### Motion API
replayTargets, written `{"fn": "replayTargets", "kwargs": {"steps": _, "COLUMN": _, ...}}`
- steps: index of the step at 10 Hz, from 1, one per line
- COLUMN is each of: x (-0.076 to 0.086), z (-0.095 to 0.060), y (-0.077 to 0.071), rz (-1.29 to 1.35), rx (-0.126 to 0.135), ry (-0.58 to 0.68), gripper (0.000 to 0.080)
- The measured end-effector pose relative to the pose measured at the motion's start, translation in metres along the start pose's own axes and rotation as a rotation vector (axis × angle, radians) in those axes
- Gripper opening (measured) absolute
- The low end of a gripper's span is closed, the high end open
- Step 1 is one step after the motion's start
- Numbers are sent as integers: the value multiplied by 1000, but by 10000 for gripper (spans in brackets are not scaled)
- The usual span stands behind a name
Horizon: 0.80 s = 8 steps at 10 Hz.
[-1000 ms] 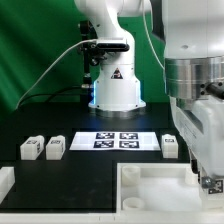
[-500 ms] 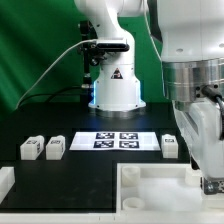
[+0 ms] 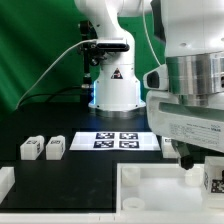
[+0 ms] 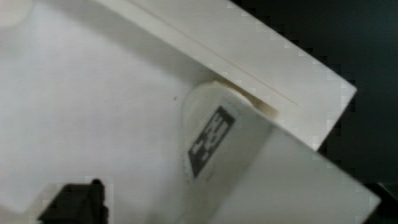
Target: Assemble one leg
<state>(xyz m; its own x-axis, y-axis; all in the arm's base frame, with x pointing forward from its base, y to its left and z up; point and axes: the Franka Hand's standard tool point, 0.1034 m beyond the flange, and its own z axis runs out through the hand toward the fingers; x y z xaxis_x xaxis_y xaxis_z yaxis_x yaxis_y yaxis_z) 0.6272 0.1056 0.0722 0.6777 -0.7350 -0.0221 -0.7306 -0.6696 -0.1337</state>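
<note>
A leg (image 4: 217, 140), a small white post with a black-and-white tag, stands on the large white tray-like piece (image 4: 89, 90), close against its raised rim near a corner. In the exterior view its tag (image 3: 213, 180) shows at the far right, under my hand. My gripper (image 3: 203, 172) hangs over it. In the wrist view only one dark finger (image 4: 71, 200) shows, with a gap between it and the leg; the other finger is hidden. Two more legs (image 3: 30, 148) (image 3: 55, 148) lie at the exterior view's left.
The marker board (image 3: 115, 140) lies on the black table in front of the robot base (image 3: 115, 85). The tray-like piece (image 3: 150, 190) fills the front right of the exterior view. A white block corner (image 3: 5, 182) sits at the exterior view's front left.
My hand has turned about its own axis and now shows its broad side. It covers the leg that lay right of the marker board. The leg's tag under the hand shows more plainly.
</note>
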Motion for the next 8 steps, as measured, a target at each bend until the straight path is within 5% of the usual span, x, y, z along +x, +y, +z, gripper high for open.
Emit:
{"fn": "replayTargets", "kwargs": {"steps": 4, "x": 7, "z": -2, "y": -3, "rz": -737, "rx": -5, "ry": 7, "gripper": 649}}
{"fn": "replayTargets", "kwargs": {"steps": 7, "x": 8, "z": -1, "y": -2, "rz": -733, "rx": -6, "ry": 7, "gripper": 649}}
{"fn": "replayTargets", "kwargs": {"steps": 8, "x": 8, "z": -1, "y": -2, "rz": -714, "rx": -6, "ry": 7, "gripper": 521}}
